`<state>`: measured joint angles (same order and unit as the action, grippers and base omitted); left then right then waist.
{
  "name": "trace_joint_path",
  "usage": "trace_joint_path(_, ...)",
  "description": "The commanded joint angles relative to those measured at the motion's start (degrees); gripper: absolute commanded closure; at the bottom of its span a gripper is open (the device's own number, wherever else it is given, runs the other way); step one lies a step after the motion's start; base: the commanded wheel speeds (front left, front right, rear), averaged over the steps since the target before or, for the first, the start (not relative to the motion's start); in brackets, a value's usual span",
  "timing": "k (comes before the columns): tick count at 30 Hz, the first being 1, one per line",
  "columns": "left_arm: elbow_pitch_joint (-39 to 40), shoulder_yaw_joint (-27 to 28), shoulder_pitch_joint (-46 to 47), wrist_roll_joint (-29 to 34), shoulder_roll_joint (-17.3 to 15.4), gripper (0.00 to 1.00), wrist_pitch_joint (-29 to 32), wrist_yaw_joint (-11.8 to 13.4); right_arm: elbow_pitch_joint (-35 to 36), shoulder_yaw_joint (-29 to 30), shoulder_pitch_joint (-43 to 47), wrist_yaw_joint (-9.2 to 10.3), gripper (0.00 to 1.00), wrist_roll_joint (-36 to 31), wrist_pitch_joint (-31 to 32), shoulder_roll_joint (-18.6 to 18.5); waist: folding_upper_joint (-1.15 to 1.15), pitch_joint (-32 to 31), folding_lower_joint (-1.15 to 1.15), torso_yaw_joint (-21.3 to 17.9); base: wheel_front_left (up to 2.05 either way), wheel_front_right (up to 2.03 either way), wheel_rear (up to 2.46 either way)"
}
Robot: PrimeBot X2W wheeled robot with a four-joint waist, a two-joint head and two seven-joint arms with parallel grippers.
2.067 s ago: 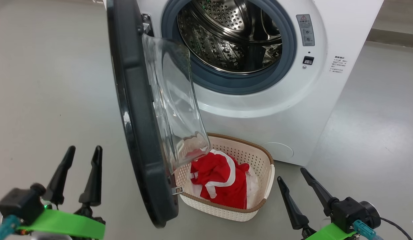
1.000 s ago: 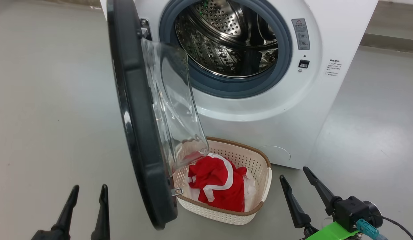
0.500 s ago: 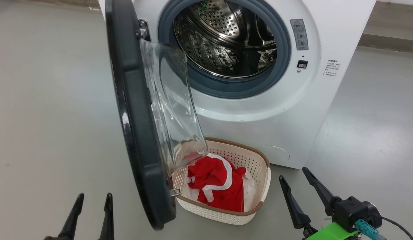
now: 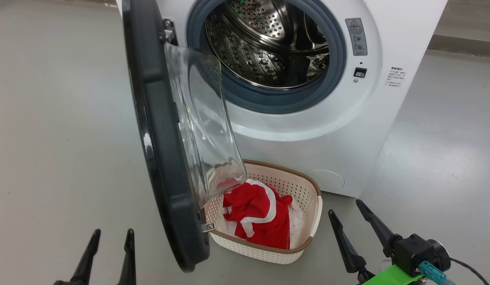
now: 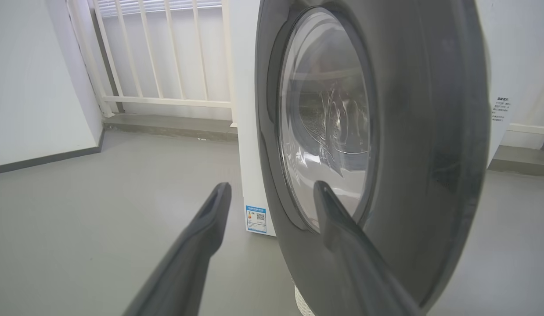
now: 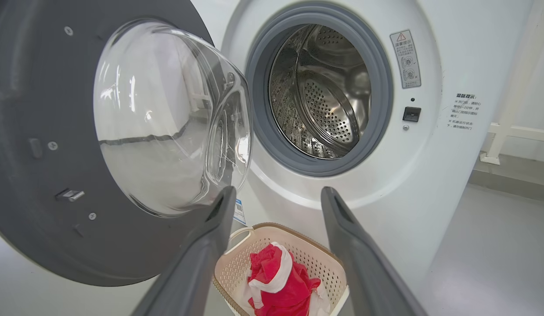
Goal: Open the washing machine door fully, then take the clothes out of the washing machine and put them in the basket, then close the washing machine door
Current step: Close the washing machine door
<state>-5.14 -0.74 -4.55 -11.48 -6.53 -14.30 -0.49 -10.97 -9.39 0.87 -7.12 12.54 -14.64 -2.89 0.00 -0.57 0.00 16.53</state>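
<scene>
Washing machine door (image 4: 161, 138): stands open from the hinge at the left edge of the washing machine (image 4: 347, 130), next to the basket (image 4: 304, 180) holding the clothes (image 4: 256, 213). Likely rigid, glossy, slippery; push the outer rim. Left gripper (image 4: 113, 233) and right gripper (image 4: 345, 208) spread, empty

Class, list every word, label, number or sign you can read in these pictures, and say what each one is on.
Grey label on the washer front: red warning triangle; print too small to read.
Black print to its right: too small to read.
Blue label with a QR code, low on the washer's side: too blurred to read.
No word can be quoted.
</scene>
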Motion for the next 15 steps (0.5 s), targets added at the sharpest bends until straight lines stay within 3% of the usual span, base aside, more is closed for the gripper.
trace_joint_path(1,1.22,1.9,1.72,0.32,-0.54,0.51,-0.7,-0.24,1.29,-1.26,-2.14,-0.36,0.0,-0.04,-0.36,0.02,0.0,0.0,0.0,0.01,0.0,0.0,0.0)
trace_joint_path(2,1.18,1.83,1.79,0.19,-0.54,1.0,-0.7,-0.56,1.28,-1.26,-2.14,-0.36,0.0,-0.04,-0.36,0.02,0.0,0.02,0.0,0.02,0.0,0.0,0.0)
trace_joint_path(8,0.68,2.94,3.85,-5.48,0.09,1.0,-0.29,-3.18,1.31,-1.13,-2.12,-0.36,0.0,-0.04,-0.36,0.02,0.0,0.12,0.0,0.21,0.0,0.0,0.0)
trace_joint_path(15,3.8,6.85,9.65,-25.46,1.9,1.0,6.33,-6.0,1.42,-1.21,-2.35,-0.36,0.0,0.04,-0.36,0.02,0.0,0.51,0.0,0.36,0.0,0.0,0.0)
